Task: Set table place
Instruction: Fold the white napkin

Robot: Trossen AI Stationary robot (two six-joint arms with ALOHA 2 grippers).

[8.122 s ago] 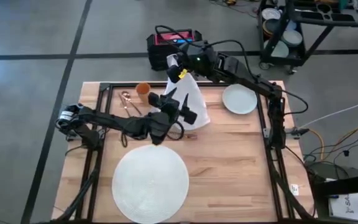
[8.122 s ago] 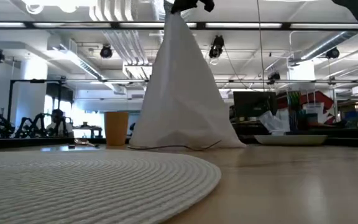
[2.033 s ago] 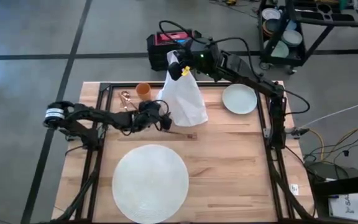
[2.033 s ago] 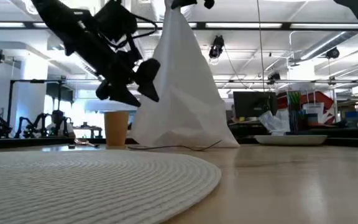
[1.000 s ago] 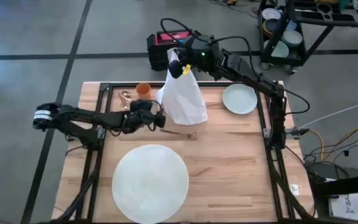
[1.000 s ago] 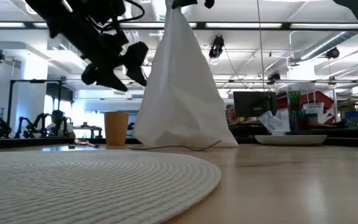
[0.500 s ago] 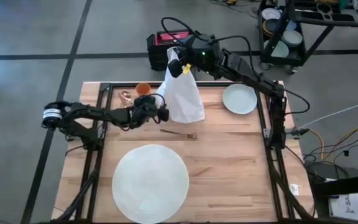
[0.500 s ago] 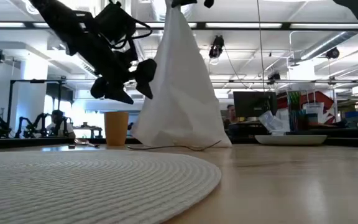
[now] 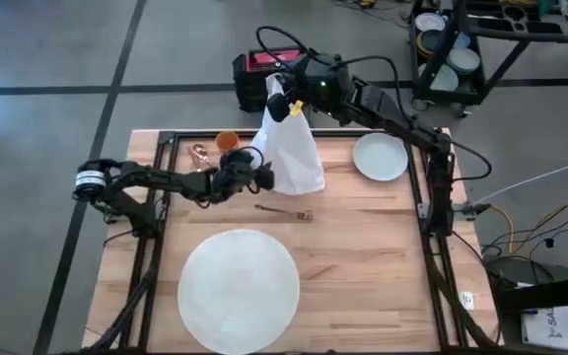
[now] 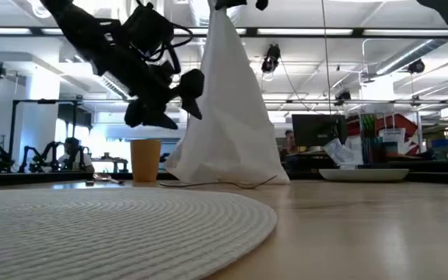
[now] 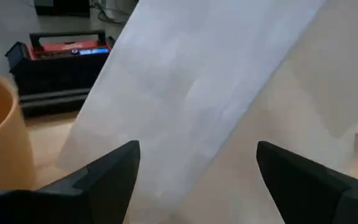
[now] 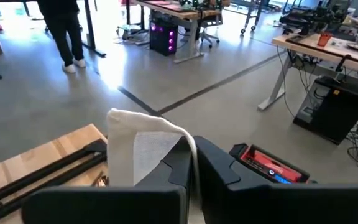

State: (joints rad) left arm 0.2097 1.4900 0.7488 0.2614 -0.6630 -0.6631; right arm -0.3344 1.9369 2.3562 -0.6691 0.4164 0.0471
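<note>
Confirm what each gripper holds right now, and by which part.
The right gripper pinches the white cloth napkin by its top corner, so it hangs down to the table. The left gripper holds nothing, jaws open beside the napkin's lower part.

text: "SA…" on white box, lower right of high view; none legible elsewhere | red-topped black case point(image 9: 269, 65), floor behind table, upper centre of high view: front marks too small to read | same case in both wrist views: blue strip, no letters made out | cart point(image 9: 481, 39), upper right: no readable label
</note>
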